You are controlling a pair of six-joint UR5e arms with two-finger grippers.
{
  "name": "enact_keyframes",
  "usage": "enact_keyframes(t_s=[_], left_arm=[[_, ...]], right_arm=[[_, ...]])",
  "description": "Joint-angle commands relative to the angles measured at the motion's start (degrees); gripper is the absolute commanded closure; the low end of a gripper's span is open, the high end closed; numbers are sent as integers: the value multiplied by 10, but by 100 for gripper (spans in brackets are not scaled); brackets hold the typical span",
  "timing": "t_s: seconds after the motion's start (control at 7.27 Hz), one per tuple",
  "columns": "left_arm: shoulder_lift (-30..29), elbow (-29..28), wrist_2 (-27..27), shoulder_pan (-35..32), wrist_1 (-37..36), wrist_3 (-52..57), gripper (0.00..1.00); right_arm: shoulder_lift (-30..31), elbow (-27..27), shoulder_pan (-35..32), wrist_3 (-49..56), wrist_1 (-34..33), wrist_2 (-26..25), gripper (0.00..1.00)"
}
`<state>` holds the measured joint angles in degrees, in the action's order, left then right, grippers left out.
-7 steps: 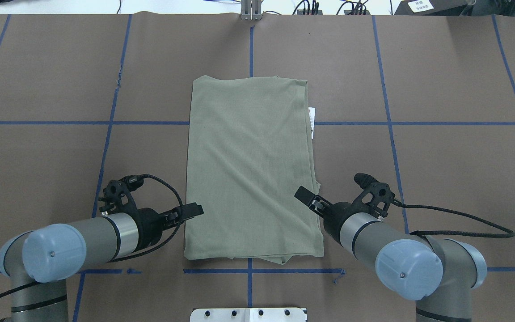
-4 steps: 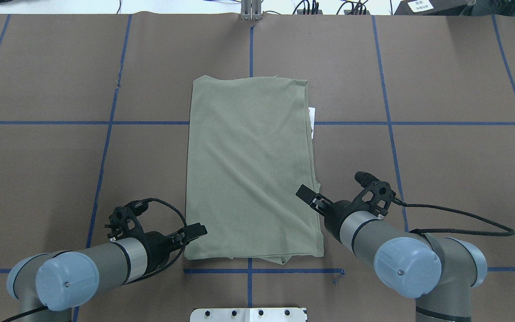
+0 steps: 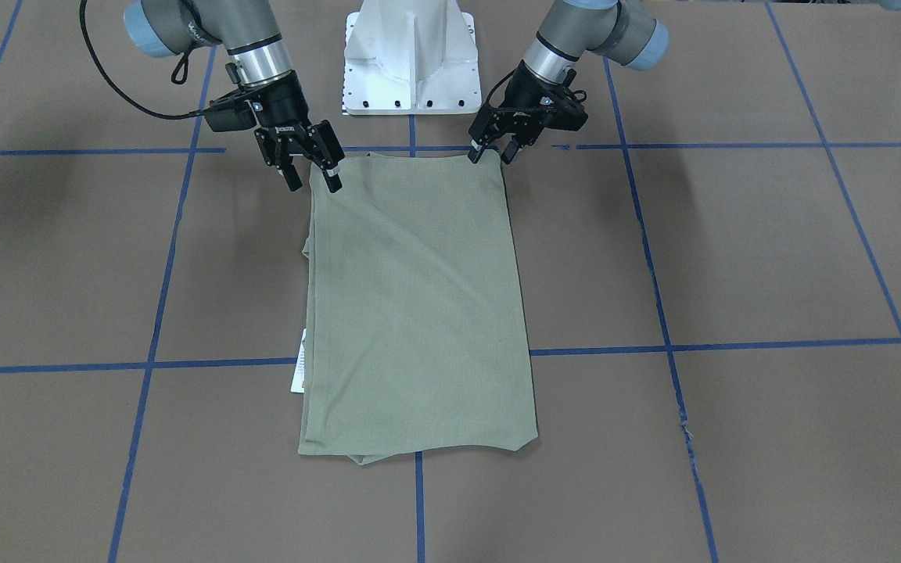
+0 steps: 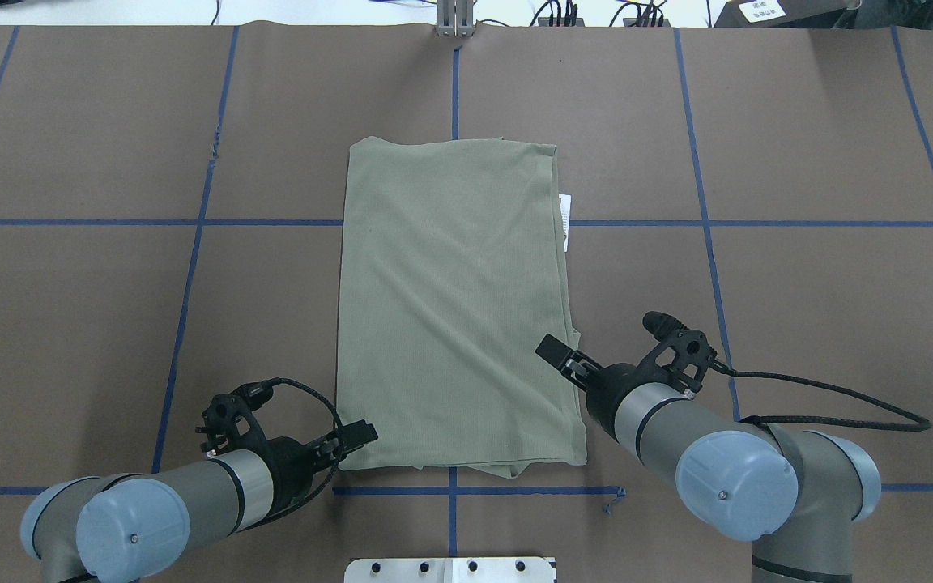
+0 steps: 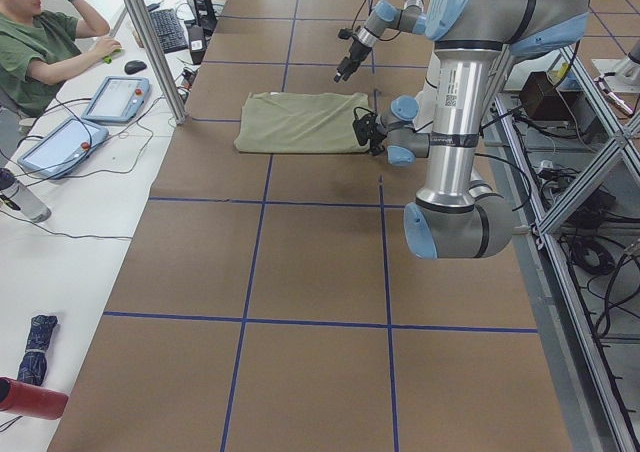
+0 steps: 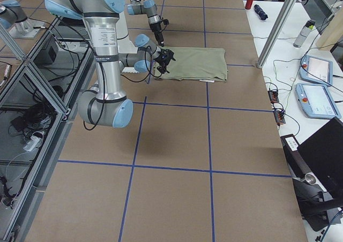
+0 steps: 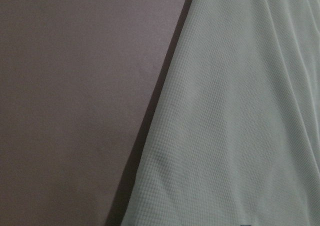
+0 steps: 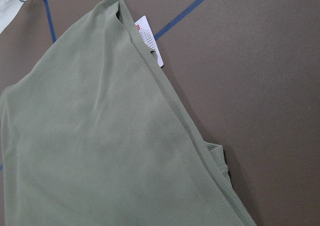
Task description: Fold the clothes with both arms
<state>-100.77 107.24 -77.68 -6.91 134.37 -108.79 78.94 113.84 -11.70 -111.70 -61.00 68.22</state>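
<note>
Directions are given on the overhead view, with 12 o'clock pointing away from the robot.

1. Shirt (image 4: 454, 308): sage-green knit, folded into a tall rectangle. It lies flat at the centre of the brown surface (image 4: 798, 324), long sides running from 6 to 12 o'clock. Shallow diagonal creases cross its top layer. A lower layer shows slightly past the 6 o'clock edge.
2. Hang tag (image 4: 565, 217): white paper, protruding from under the shirt's long edge at 2 o'clock. It lies flat on the surface.
3. Left tool (image 3: 489, 156): open, jaws spread, nothing between them. It sits at the shirt's 7 o'clock corner. The left wrist view shows the shirt's edge close below. Contact with the fabric cannot be determined.
4. Right tool (image 3: 311, 181): open, jaws spread, nothing held. It is positioned at the shirt's 4 o'clock edge, one finger over the fabric and the other over bare surface.
5. Left arm (image 4: 191, 494) and right arm (image 4: 677, 421): both reach in from 6 o'clock, one on each side of the shirt.
6. Blue tape lines (image 4: 758, 223) divide the surface into a grid. The white base (image 3: 410, 55) stands at 6 o'clock, just beyond the shirt.
</note>
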Motion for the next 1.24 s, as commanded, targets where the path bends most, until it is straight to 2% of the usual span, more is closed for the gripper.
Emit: enact_keyframes(t_s=[0.0,0.14,0.28,0.55,0.69,0.83,0.96,1.1], left_arm=[[-2,-6,0,5,0,-1,13],[-4,-6,0,8,0,-1,14],[-4,-6,0,12,0,-1,21],[-4,-7,1,15,0,-1,55],[-3,-7,1,16,1,0,83],[-4,-5,1,18,1,1,100],[-6,2,1,18,1,4,100],[-7,12,1,15,1,6,100]], right_arm=[[0,0,0,-1,0,-1,0],[1,0,0,-1,0,-1,0],[0,-1,0,-1,0,-1,0],[-1,-5,1,-1,0,-2,0],[-2,-6,3,-3,0,-2,1],[-4,-12,4,-10,0,-5,5],[-9,-12,4,-27,-1,-16,19],[-19,-11,4,-31,-3,-16,24]])
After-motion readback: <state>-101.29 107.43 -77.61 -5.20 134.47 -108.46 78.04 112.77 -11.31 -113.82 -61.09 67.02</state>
